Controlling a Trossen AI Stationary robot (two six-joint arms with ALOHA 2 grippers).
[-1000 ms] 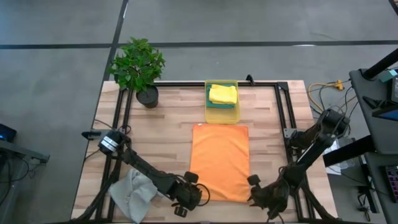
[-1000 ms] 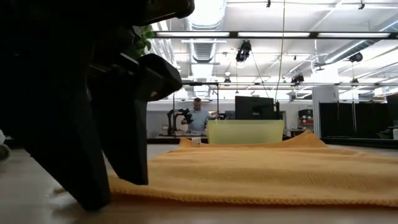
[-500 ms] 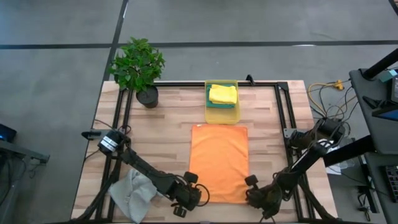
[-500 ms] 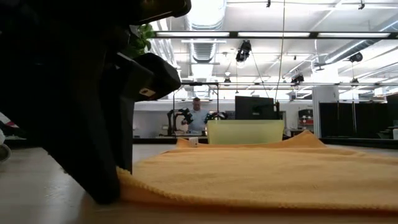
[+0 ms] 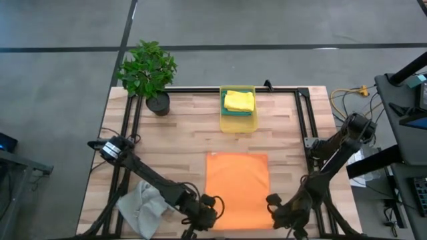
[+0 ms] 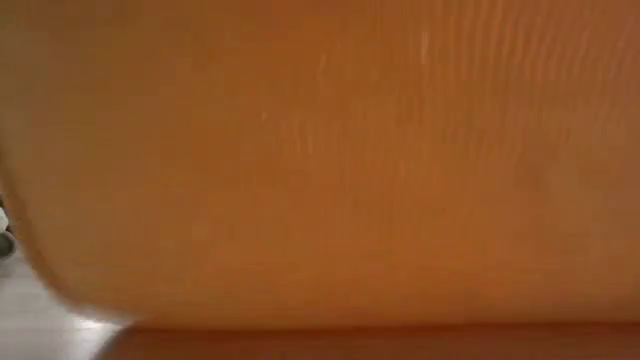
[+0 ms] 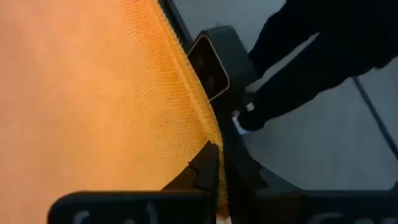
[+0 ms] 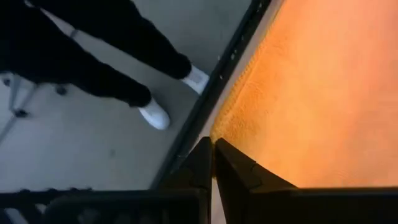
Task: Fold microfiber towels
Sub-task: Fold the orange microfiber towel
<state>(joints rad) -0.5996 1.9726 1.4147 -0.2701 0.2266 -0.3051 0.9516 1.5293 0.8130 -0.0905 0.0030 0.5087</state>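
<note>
— Where is the orange towel (image 5: 237, 190)?
— It lies on the bench (image 5: 180, 133), and its near edge is at the bench's near edge, between the two arms. In the low view the orange cloth fills nearly the whole picture.
— And the fingers?
— The left gripper (image 5: 212, 215) has its fingers pressed together on the towel's near left corner. The right gripper (image 5: 276, 212) pinches the near right corner in the same way.
— The other towels?
— The yellow towel (image 5: 239, 101) rests on the teal towel (image 5: 230, 111) inside the yellow bin (image 5: 238, 125). The grey towel (image 5: 141, 208) lies crumpled near the left arm.
</note>
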